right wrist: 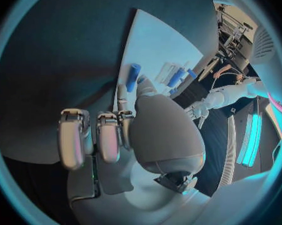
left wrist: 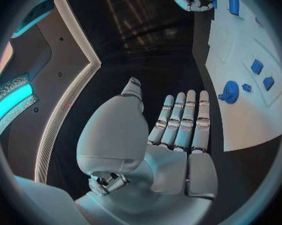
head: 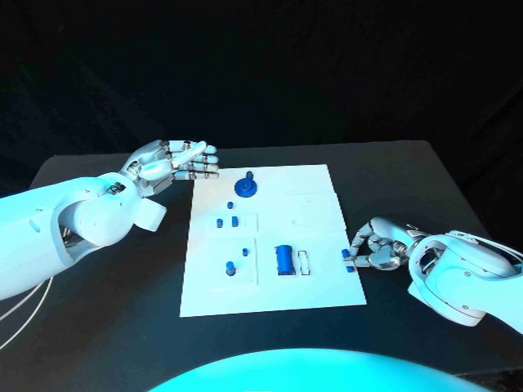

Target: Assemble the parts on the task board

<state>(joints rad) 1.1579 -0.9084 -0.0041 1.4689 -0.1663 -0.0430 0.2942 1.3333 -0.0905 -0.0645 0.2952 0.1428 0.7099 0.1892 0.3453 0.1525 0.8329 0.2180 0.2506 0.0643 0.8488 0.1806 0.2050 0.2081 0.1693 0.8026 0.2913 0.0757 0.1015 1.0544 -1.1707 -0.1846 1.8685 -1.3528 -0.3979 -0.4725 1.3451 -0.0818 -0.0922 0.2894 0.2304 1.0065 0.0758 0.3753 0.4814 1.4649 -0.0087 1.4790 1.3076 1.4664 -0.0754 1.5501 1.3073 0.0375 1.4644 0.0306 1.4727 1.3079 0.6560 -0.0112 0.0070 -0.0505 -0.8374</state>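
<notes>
The white task board (head: pixel 274 286) lies in the middle of the table. On it stand a blue round knob (head: pixel 248 188), a blue cylinder (head: pixel 284 259) and several small blue parts such as one (head: pixel 230 267) near the board's left side. My right hand (head: pixel 377 249) hovers at the board's right edge, its curled fingers pinching a small blue part (head: pixel 346 260); the right wrist view has that part (right wrist: pixel 133 77) sticking out past the fingertips (right wrist: pixel 122 97). By the board's far left corner my left hand (head: pixel 173 162) hovers open, fingers (left wrist: pixel 181 120) stretched out and holding nothing.
One small white piece lies beside the blue cylinder. Black table (head: pixel 426 188) surrounds the board on all sides. In the left wrist view the board (left wrist: pixel 240 120) carries the knob (left wrist: pixel 228 92) and two blue blocks (left wrist: pixel 257 66).
</notes>
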